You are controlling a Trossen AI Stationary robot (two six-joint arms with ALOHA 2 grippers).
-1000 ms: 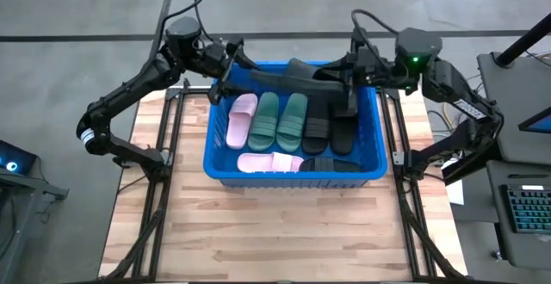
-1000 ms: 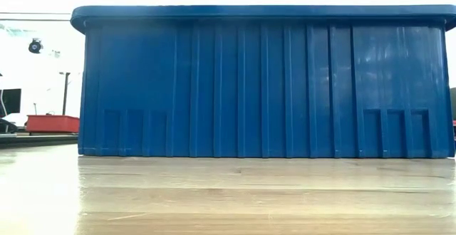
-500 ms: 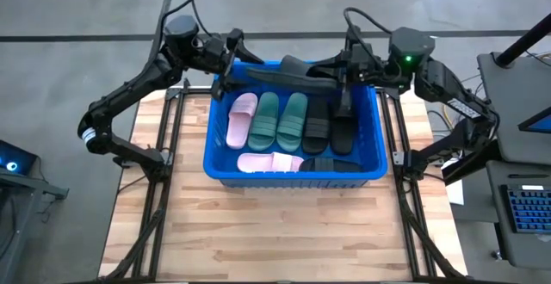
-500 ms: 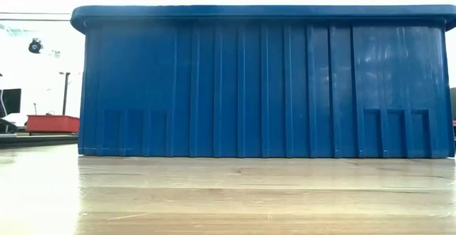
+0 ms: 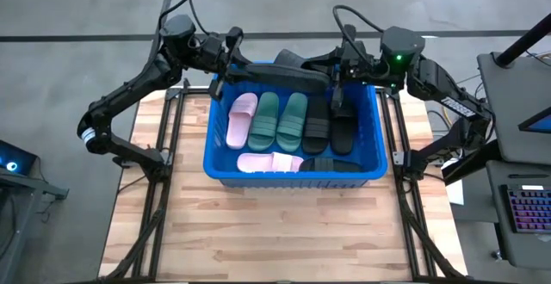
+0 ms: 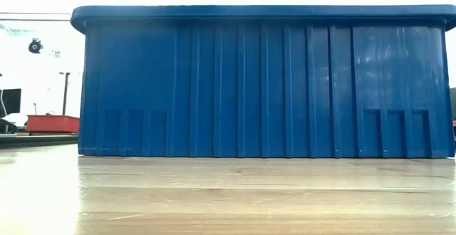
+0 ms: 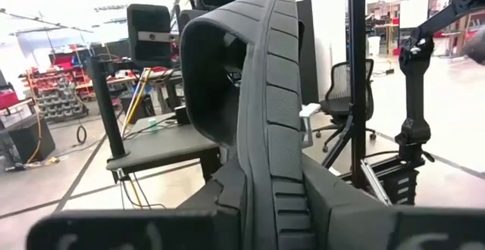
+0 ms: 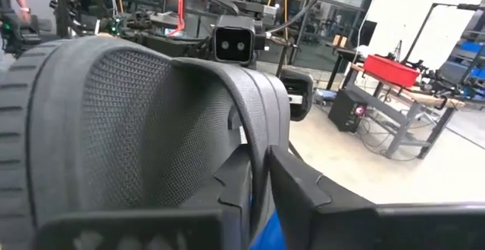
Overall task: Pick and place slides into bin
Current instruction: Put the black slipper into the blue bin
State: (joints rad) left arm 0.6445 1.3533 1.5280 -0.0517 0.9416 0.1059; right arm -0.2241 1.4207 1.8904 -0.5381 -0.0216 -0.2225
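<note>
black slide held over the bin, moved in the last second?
Yes. The black slide shifted left along the bin's far rim, held between left gripper and right gripper.

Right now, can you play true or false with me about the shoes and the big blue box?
1. The bin is blue. True.
2. A black slide is held up over the bin's far edge between the two arms. True.
3. The left gripper and the right gripper are both closed on that black slide. True; each wrist view shows it pinched between the fingers.
4. Two red slides lie in the bin. False; the ones inside are pink, green and black.
5. A slide lies on the wooden table in front of the bin. False; none lies there.
</note>
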